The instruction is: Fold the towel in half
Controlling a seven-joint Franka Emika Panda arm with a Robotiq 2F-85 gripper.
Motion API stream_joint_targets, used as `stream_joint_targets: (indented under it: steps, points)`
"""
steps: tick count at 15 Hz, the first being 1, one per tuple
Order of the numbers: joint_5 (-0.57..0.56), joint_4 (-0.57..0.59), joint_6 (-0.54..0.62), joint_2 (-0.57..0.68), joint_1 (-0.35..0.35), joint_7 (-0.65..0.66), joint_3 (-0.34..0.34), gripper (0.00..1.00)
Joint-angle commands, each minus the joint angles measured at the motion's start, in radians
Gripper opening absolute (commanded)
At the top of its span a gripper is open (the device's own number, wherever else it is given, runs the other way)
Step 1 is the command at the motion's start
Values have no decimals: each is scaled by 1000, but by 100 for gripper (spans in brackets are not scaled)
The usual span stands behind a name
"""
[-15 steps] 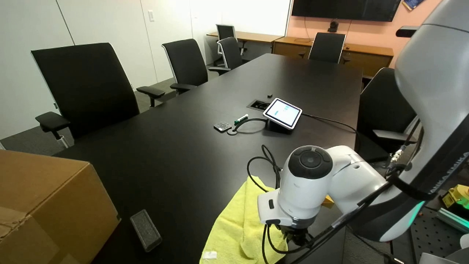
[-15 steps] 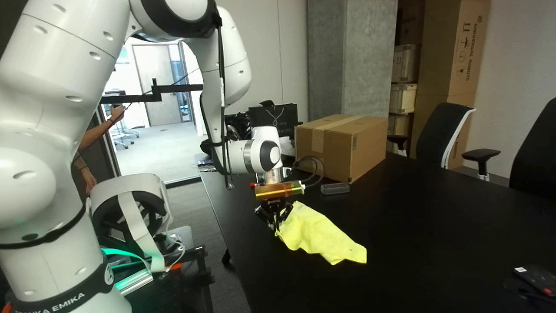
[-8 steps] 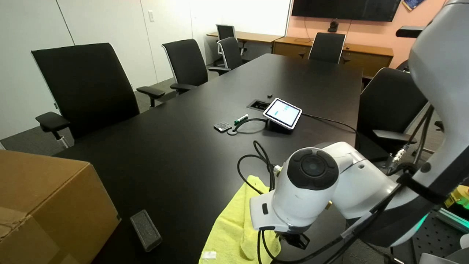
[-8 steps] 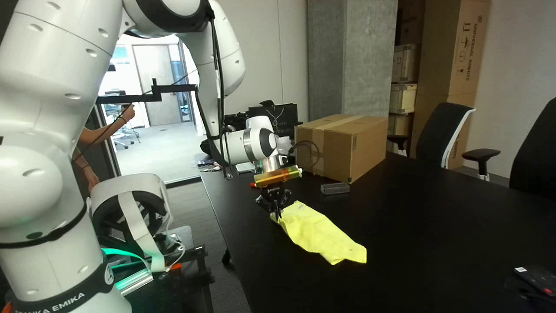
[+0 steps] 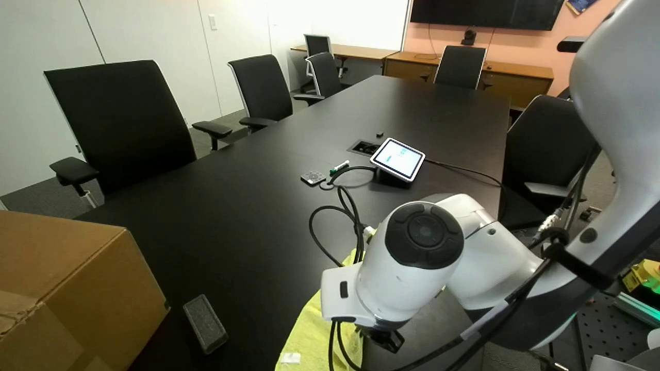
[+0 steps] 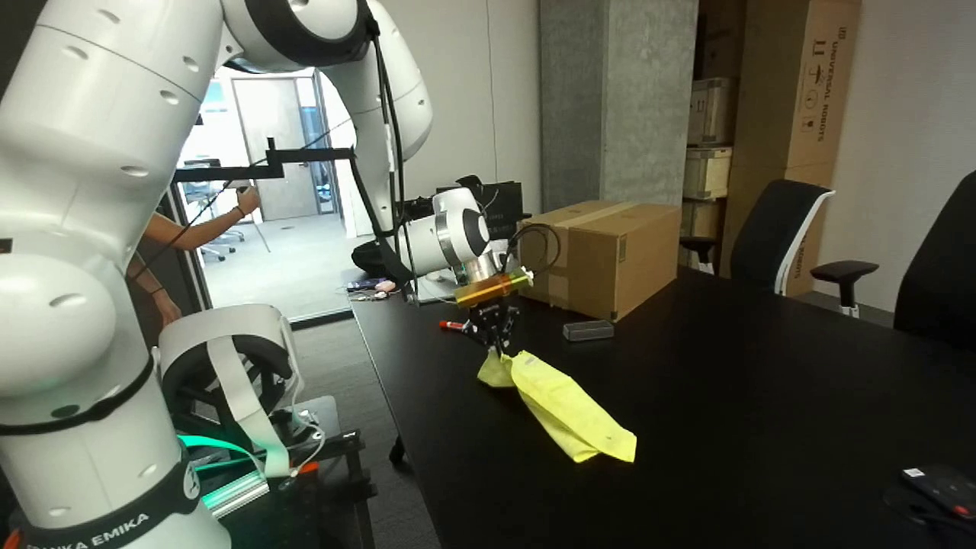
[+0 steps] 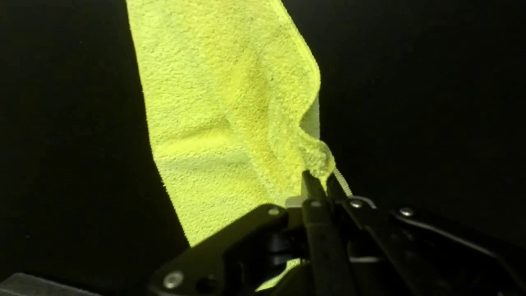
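Observation:
The yellow towel (image 5: 315, 332) lies on the dark table, partly hidden by my arm in an exterior view. In an exterior view the towel (image 6: 568, 408) runs diagonally, with its end at the gripper lifted and bunched. My gripper (image 6: 497, 351) is shut on the towel's edge, raised above the table. In the wrist view the fingertips (image 7: 321, 181) pinch a bunched piece of the right edge, and the towel (image 7: 197, 94) has wrinkles leading to them. In an exterior view the gripper (image 5: 384, 340) is mostly hidden under the wrist.
A cardboard box (image 6: 595, 255) and a grey eraser-like block (image 6: 588, 330) stand beyond the towel. A red marker (image 6: 451, 325) lies near the gripper. A tablet on a stand (image 5: 398, 159) with cables is farther along the table (image 5: 247, 226). Chairs stand around it.
My gripper has risen and moved across the towel toward the box side, drawing the held edge with it. The towel looks narrower now, with its near edge lifted and pulled over.

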Motion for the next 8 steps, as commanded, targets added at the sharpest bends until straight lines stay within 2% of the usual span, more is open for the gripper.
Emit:
stream_joint_targets:
  steps: [1, 5, 8]
  points:
    - [-51, 116, -10, 69, 26, 56, -12, 1]
    - [-79, 219, -12, 139, 46, 88, -19, 1]
    - [-50, 304, -15, 195, 45, 100, -5, 1]
